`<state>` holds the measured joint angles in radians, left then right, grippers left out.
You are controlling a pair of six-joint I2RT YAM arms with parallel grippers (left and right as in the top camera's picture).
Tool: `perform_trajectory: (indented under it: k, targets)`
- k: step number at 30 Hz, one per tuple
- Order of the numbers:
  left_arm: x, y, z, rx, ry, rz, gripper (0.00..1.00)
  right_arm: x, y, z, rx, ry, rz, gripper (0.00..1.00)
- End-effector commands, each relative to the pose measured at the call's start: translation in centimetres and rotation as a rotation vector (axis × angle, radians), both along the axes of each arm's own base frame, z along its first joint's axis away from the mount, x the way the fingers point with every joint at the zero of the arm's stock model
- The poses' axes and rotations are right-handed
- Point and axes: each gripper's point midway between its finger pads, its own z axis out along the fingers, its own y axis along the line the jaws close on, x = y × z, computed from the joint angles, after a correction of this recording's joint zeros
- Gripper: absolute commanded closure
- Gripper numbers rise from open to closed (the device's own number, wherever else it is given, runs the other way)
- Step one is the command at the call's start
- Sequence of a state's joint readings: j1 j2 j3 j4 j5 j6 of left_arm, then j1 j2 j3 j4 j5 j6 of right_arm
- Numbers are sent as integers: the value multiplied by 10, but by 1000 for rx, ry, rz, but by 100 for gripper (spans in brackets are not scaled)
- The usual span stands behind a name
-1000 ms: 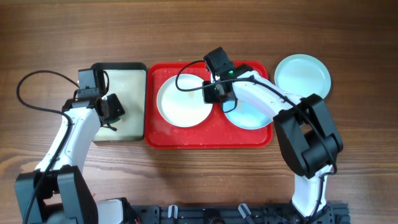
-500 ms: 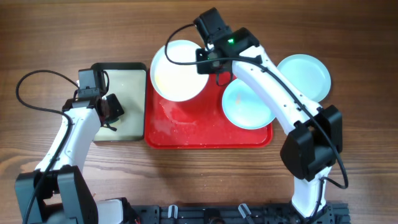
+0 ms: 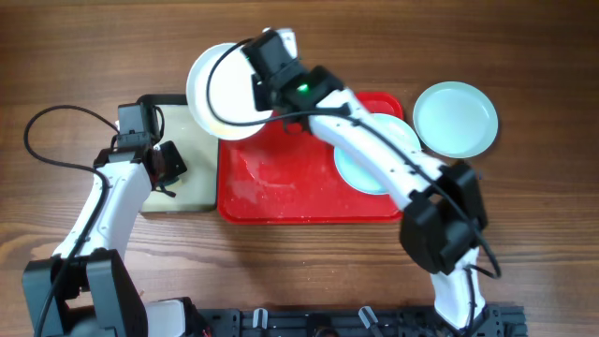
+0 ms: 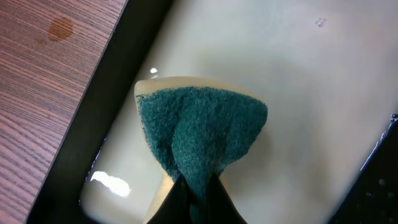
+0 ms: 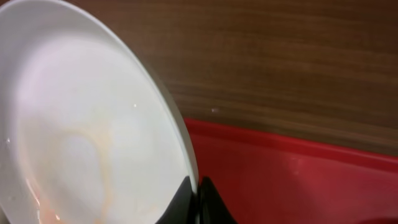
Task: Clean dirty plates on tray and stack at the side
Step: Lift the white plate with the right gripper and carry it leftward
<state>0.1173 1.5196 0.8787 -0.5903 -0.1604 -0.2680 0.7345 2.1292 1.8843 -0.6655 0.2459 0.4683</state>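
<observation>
My right gripper (image 3: 263,92) (image 5: 196,198) is shut on the rim of the white plate (image 3: 217,89) (image 5: 81,130) and holds it in the air over the red tray's (image 3: 281,192) (image 5: 298,180) far left corner. The plate carries faint orange smears. One pale-blue plate (image 3: 357,168) lies on the tray's right part, partly under my right arm. Another pale-blue plate (image 3: 456,119) lies on the table right of the tray. My left gripper (image 3: 171,161) (image 4: 194,198) is shut on a green sponge (image 4: 199,127) over the small dark-rimmed tray (image 3: 192,173) (image 4: 323,93).
The red tray's bare left part shows wet smears (image 3: 257,178). The wooden table (image 3: 309,262) surrounds both trays. A black cable (image 3: 51,154) loops on the left beside my left arm.
My right gripper lifted the white plate off the red tray and carried it left and toward the far side. The left arm has not moved.
</observation>
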Motion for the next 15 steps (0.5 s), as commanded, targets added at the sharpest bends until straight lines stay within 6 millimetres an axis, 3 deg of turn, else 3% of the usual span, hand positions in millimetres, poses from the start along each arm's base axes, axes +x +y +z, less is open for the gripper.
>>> perform_trajectory:
  k: [1, 5, 8, 15]
  targets:
    - [-1, 3, -2, 9, 5, 16, 94, 8, 17, -8, -35, -81, -25, 96]
    - [-1, 3, -2, 9, 5, 16, 94, 8, 42, 7, -55, -188, 61, 96]
    - [-2, 3, -2, 8, 5, 16, 94, 4, 56, 24, -200, -333, 142, 96]
    - [-1, 3, -2, 8, 4, 16, 94, -4, 85, 49, -325, -493, 304, 96]
